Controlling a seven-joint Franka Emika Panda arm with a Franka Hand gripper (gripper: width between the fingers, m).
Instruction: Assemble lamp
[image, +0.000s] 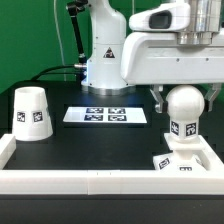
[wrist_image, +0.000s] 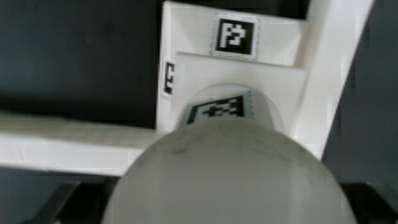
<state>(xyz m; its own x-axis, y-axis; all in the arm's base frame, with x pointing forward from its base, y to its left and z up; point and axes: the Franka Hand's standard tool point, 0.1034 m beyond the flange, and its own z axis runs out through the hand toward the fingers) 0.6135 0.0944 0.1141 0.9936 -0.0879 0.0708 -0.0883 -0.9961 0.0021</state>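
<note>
Gripper (image: 185, 103): jaws spread wide, one finger (image: 157, 98) on each side of the bulb (image: 185, 110) at the height of the ball. The jaws are stopped by the ball, with both fingers against it.

Bulb: upright, with its ball on top and a tag on the neck below. It stands on the low stepped base (image: 180, 163). Cannot tell how firmly it sits.

Wrist view: the bulb's rounded top (wrist_image: 222, 175) fills the foreground, blurred. The base (wrist_image: 222, 75) lies beyond it, with square tags on its white faces.

Base: at the near end of the black table (image: 90, 145), on the exterior view's right, tucked into the corner of the white raised border (image: 90, 183).

Shade (image: 30, 112): wide end down, tag facing the camera. It is well apart from the bulb, on the exterior view's left, near the border there.

Marker board (image: 105, 115): flat on the table between shade and bulb, farther back.

Arm pedestal (image: 105, 60): at the far side, behind the marker board.
</note>
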